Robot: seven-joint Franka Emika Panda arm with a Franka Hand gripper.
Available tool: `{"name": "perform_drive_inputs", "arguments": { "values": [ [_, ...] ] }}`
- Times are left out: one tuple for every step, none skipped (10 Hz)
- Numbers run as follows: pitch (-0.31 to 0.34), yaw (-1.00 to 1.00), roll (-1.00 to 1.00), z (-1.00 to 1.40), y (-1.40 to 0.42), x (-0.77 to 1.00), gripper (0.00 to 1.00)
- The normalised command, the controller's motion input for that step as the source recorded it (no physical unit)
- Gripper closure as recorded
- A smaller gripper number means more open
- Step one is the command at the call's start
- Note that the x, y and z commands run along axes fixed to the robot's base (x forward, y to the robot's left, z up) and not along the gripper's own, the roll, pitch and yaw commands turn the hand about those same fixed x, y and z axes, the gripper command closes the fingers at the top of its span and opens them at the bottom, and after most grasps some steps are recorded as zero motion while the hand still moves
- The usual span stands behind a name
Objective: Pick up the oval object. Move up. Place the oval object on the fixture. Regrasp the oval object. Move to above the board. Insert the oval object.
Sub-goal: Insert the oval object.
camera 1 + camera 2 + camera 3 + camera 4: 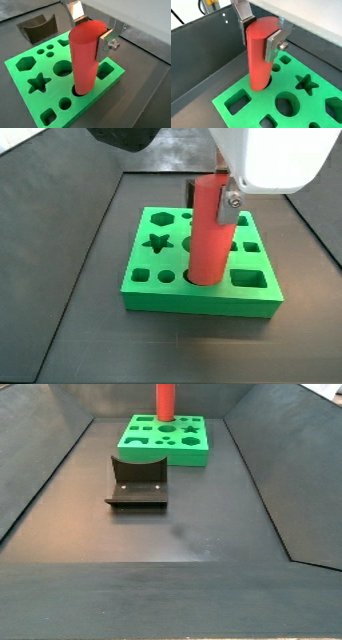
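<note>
The oval object (83, 60) is a red peg that stands upright between my fingers. My gripper (92, 31) is shut on its upper end, one silver plate on each side; both wrist views show this (260, 34). The peg's lower end is just over a cut-out of the green board (17, 75), near the board's edge in a side view (207, 238). The board (201, 300) lies flat on the dark floor. The fixture (138, 484), a dark block with a scooped top, stands apart from the board and is empty. It also shows in a wrist view (37, 27).
Dark sloped walls (54, 454) enclose the floor on all sides. The board (167, 456) has star, hexagon, round and square holes around the peg (164, 402). The arm's white body (274, 158) hangs over the board.
</note>
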Motion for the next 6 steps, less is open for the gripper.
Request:
{"name": "perform_drive_inputs", "arguments": {
  "values": [
    [0.003, -0.06, 0.08, -0.19, 0.09, -0.25, 1.00],
    [0.013, -0.02, 0.09, -0.18, 0.10, -0.18, 1.00],
    [0.014, -0.35, 0.07, -0.35, 0.00, 0.00, 1.00],
    [0.057, -0.51, 0.12, -0.53, 0.00, 0.00, 1.00],
    [0.000, -0.40, 0.16, -0.98, -0.03, 0.16, 1.00],
    [0.000, -0.33, 0.08, -1.00, -0.14, 0.34, 1.00]
  ]
}}
